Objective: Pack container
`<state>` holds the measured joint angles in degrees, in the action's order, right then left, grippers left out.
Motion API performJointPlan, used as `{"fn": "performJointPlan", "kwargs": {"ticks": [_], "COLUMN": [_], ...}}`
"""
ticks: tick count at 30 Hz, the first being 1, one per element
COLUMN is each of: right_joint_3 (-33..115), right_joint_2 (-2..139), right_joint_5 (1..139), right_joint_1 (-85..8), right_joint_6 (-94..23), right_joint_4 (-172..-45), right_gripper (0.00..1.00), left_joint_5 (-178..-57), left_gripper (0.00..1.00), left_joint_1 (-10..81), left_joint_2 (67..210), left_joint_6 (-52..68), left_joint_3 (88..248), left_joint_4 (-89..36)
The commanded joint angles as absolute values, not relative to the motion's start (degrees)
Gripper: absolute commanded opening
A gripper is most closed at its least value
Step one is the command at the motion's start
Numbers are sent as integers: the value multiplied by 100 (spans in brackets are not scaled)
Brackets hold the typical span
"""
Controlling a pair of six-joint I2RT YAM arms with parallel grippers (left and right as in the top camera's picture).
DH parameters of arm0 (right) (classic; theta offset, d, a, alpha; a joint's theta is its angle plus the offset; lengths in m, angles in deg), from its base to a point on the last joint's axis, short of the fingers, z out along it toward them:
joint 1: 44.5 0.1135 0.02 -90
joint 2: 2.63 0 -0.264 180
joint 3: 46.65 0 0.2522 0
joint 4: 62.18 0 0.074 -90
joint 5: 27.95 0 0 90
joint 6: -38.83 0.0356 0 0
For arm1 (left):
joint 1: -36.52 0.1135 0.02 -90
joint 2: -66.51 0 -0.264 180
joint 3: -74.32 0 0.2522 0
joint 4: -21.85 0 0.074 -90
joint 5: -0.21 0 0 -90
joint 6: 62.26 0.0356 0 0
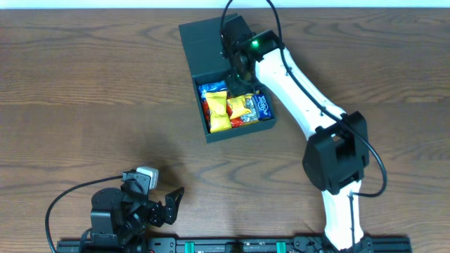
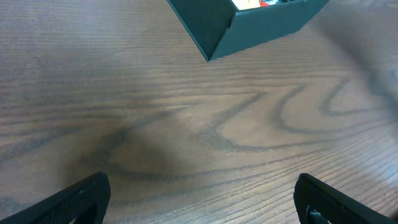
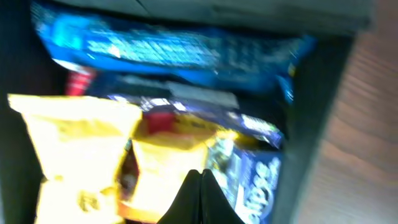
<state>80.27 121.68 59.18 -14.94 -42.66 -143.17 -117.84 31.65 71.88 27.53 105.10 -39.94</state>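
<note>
The surface [image 1: 84,91] is dark brown wood with a strong grain. Only a pale strip of the room shows past its far edge. A black rail [image 1: 232,246] runs along the near edge and carries both arm bases.

The left gripper [image 2: 202,202] stands wide apart and holds nothing. It hangs low over bare wood at the near left corner, well apart from everything else.

The right gripper [image 3: 200,180] is clenched, with its two fingertips pressed together and nothing between them. It points down into the container [image 1: 239,132], just above the snack packets; I cannot tell whether it touches them.

The container sits at the far middle of the surface, with its flap lid [image 1: 204,39] thrown open towards the far left. Inside lie yellow packets [image 1: 219,112], blue packets [image 1: 261,107] and a bit of red, crowded together. The white right arm [image 1: 295,91] crosses the container's right side and hides part of its inside from above.
</note>
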Motion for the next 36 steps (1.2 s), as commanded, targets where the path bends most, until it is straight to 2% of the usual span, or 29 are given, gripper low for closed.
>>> {"fn": "performJointPlan", "kwargs": {"ticks": [1,8,18,28,36], "right_joint_3": [7662,6274,5199,5083,5179], "right_joint_2": [11814,11206,10955,10666,10009], "right_joint_5": [5538,5767,5992,5997,6300], "right_joint_1": [-1448,-1457,-1441,-1417,-1503], "right_joint_6": [-4078,-3901,-3901,-3945,-3966], "right_joint_4": [-14448,-13998,-13923,-14642,-13967], "right_gripper": [1,1,1,1,1], "left_joint_5": [-11736,-11736,-11738,-11736,-11736], "left_gripper": [95,95,95,95,95], "left_joint_1": [3200,3200,3200,3200,3200], "left_joint_2": [7159,7159,7159,7159,7159], "left_joint_6": [2733,2733,2733,2733,2731], "left_joint_3": [10506,10506,10506,10506,10506], "left_joint_4": [-4014,-4014,-4014,-4014,-4014]}}
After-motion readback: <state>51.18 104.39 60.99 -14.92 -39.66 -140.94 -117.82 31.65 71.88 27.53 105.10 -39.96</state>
